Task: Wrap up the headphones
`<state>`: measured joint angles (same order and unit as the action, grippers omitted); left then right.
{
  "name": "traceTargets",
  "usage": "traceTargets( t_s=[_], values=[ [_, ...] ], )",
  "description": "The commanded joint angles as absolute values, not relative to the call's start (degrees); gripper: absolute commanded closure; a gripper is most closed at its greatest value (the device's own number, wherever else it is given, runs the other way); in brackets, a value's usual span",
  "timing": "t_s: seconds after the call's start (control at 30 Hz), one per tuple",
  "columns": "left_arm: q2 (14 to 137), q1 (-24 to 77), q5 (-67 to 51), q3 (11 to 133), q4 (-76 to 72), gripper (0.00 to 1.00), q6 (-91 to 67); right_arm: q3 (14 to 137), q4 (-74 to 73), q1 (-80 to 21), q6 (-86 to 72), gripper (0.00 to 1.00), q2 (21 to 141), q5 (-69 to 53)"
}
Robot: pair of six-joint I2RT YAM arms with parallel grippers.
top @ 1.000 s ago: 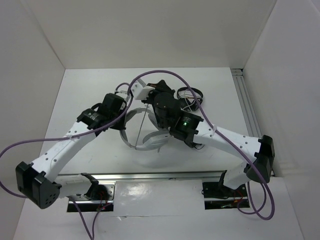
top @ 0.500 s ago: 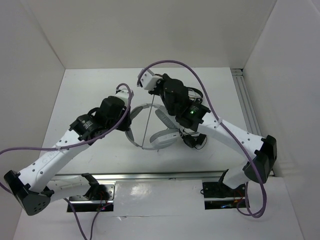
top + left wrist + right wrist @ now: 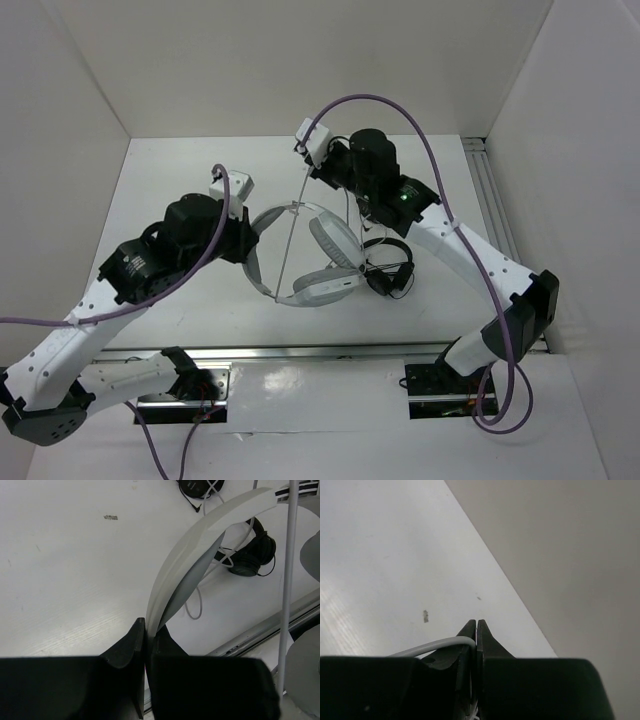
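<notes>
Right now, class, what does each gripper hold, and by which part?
The left gripper pinches the headphones by the headband; the right gripper pinches their thin cable.

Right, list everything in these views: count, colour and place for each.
white headphones: one, light grey-white, mid-table, headband in the left claw
cable: one, grey, taut from the right claw down across the white headphones
black headphones: one pair plainly seen, black, just right of the white ones
earcup: one more, black, far edge of the left wrist view
table: one, white, under it all
rail: one, silver, near edge
leads: two, purple, looping over the arms
left claw: black, shut on the headband
right claw: black, shut on the cable
</notes>
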<state>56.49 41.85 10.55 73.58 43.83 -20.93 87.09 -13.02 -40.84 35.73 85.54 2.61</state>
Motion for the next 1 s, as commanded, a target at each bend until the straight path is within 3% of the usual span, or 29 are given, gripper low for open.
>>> traceTargets(
  t_s=[0.0, 0.17, 0.5, 0.7, 0.97],
  values=[
    [54.05, 44.03, 4.82, 76.81, 52.65, 1.00, -17.30, 91.41, -7.29, -35.43, 28.40, 0.91, 85.78, -1.03],
    [56.68, 44.03, 13.09, 85.24, 54.58, 1.00, -18.63, 86.32, -2.92, -32.62, 20.41, 0.91, 85.17, -14.99],
    [57.92, 44.03, 12.75, 99.48, 46.59, 1.00, -21.53, 79.29, 16.47, -28.92, -4.70, 0.87, 94.03, -42.60],
    [60.99, 44.03, 14.13, 107.13, 44.74, 1.00, -24.25, 74.27, 43.80, -32.07, -21.95, 0.72, 102.47, -48.16],
    [68.10, 42.55, 32.41, 113.46, 45.96, 1.00, -30.50, 66.55, 65.20, -38.75, -34.54, 0.76, 113.38, -46.41]
  ],
)
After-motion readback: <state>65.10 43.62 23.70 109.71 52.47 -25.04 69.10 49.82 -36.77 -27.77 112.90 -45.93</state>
